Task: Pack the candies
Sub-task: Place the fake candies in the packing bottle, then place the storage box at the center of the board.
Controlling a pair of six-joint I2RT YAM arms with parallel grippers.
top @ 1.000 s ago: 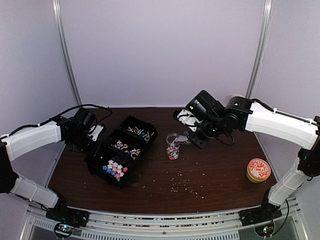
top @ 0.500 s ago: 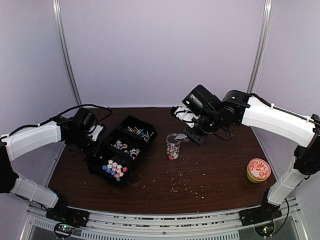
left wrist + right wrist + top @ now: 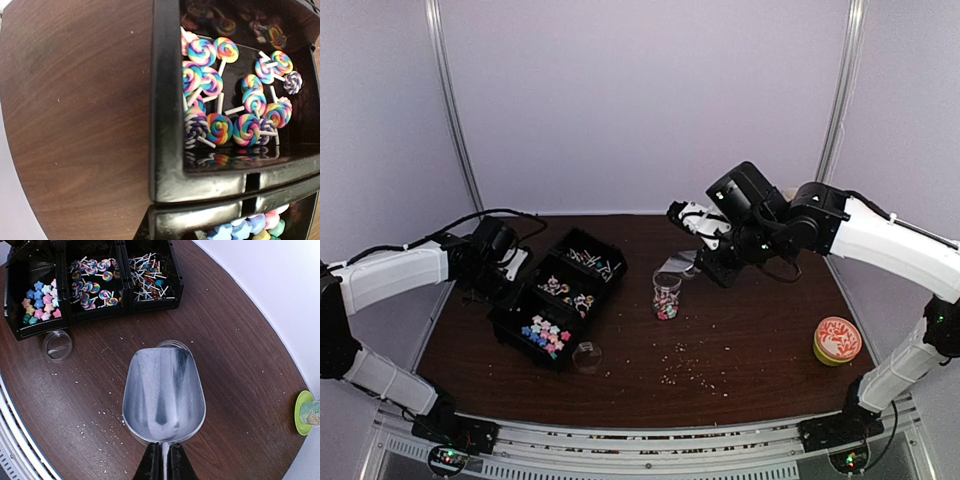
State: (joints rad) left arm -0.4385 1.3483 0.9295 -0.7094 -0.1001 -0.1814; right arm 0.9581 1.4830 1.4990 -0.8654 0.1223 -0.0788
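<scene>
The right gripper (image 3: 164, 461) is clenched on the thin handle of a metal scoop (image 3: 163, 390), whose bowl is bare and stretches straight away from the fingers, open face up to the wrist camera. Just past the scoop's front lip shows the rim of a small clear jar (image 3: 666, 296), standing upright on the brown table (image 3: 760, 330) and holding a low heap of candies (image 3: 666, 308); they sit below and just ahead of the scoop, apart from it. Most of the sweets lie farther off to the left in a black three-bin tray (image 3: 510, 322): pastel stars (image 3: 40, 302) in the near bin, swirled lollipops (image 3: 92, 282) in the middle one, and thin stick sweets (image 3: 147, 267) in the far one. The tray's long axis runs diagonally from near left to far right in the top view. The lollipops lie flat, their white sticks pointing every which way. The left gripper (image 3: 512, 270) sits at the tray's left wall with its jaws almost closed; whether it pinches the wall cannot be told. A clear round cup (image 3: 586, 357) lies by the tray's near corner, pale crumbs (image 3: 690, 372) dot the wood, and a yellow-rimmed lid (image 3: 837, 340) rests near right.
</scene>
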